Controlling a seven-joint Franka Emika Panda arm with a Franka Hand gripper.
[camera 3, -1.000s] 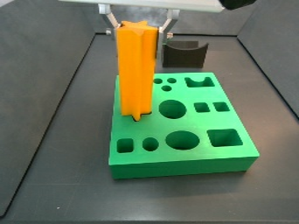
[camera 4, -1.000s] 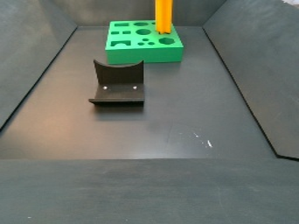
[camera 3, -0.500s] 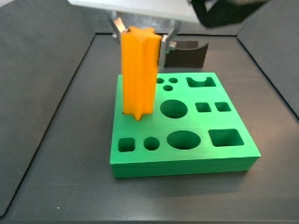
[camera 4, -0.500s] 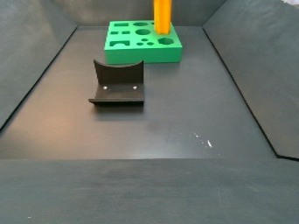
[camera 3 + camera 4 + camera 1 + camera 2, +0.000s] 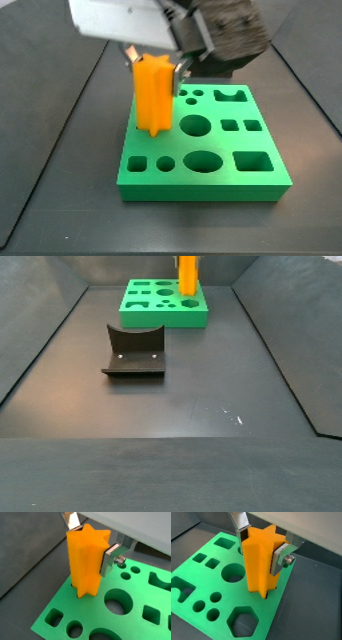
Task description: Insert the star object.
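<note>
The star object is a tall orange prism that stands upright with its lower end in the star hole near an edge of the green board. It shows in both wrist views and both side views. My gripper is shut on the star object's upper part, one silver finger on each side. In a side view the gripper and wrist hang over the board's far end. The star's top is cut off in the side view from afar.
The green board has round, square, hexagonal and arched holes, all empty. The dark fixture stands on the black floor in front of the board. In a side view the wrist partly hides the fixture. Dark walls ring the floor.
The gripper has come down with the star object, and less of the star stands above the board. The wrist now fills more of the side view, and the board looks slightly shifted.
</note>
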